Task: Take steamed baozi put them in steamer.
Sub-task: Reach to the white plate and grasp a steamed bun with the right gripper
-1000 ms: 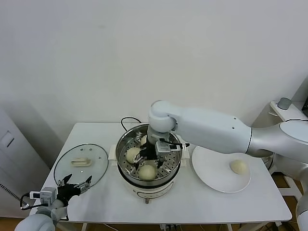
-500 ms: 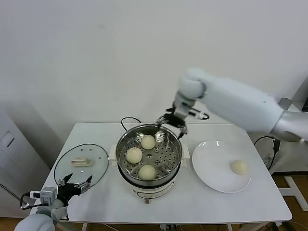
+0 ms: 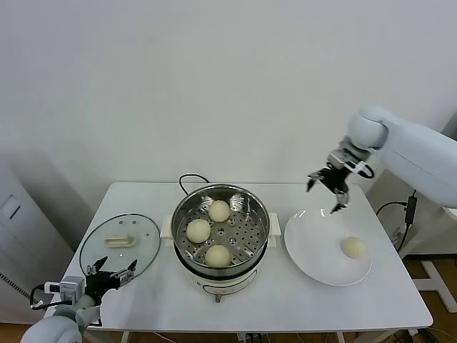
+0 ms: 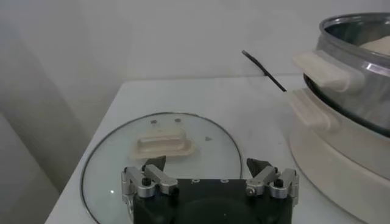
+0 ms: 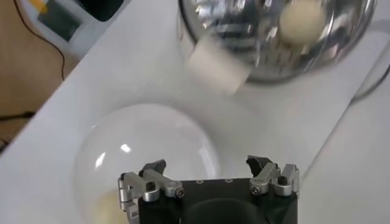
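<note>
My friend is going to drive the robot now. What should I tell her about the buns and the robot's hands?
Right gripper: open, empty, in the air over the far edge of the white plate.
Left gripper: open, empty, parked at the near left corner of the table, by the glass lid.
Buns: three baozi sit on the holed tray inside the steamer: one at the back, one on the left, one in front.
Done: those three are in.
Left: the last baozi lies on the plate. Pick it up, probably with the right gripper, and put it in the steamer too.
</note>
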Motion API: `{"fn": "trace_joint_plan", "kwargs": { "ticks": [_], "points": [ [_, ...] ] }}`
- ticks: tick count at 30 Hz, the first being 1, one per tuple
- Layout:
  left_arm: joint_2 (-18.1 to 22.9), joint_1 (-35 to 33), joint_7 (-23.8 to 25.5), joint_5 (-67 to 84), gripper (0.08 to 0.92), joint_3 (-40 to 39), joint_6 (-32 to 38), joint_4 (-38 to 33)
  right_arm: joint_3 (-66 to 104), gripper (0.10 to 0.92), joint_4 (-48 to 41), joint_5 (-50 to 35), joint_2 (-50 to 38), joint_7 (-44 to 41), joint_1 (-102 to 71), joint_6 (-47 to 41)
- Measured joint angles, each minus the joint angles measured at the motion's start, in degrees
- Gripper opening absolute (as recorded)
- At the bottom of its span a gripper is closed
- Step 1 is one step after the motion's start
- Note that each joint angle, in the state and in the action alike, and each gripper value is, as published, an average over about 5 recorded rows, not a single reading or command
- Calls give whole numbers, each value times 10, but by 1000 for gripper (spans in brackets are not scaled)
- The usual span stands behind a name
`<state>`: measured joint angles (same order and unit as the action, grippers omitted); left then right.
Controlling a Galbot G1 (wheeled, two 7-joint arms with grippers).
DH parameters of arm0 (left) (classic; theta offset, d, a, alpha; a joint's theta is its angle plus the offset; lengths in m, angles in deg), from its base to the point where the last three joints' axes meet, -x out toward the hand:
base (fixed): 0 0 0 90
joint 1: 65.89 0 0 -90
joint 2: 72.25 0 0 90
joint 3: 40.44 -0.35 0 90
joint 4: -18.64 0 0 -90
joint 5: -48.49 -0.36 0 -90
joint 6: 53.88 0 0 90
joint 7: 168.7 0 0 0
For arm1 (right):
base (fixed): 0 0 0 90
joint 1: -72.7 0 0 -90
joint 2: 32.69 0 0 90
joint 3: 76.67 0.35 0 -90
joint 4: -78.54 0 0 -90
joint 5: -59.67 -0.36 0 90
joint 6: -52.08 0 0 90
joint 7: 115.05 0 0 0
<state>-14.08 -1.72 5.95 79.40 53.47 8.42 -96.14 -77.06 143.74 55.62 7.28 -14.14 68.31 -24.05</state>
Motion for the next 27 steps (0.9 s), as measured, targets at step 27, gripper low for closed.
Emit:
{"fn": "trace_joint_plan", "kwargs": {
  "ticks": [27],
  "points": [
    [0,1,-2,-3,823,-6,-8,-4,189,823,-168,156,14,40,-217,41]
  ]
}}
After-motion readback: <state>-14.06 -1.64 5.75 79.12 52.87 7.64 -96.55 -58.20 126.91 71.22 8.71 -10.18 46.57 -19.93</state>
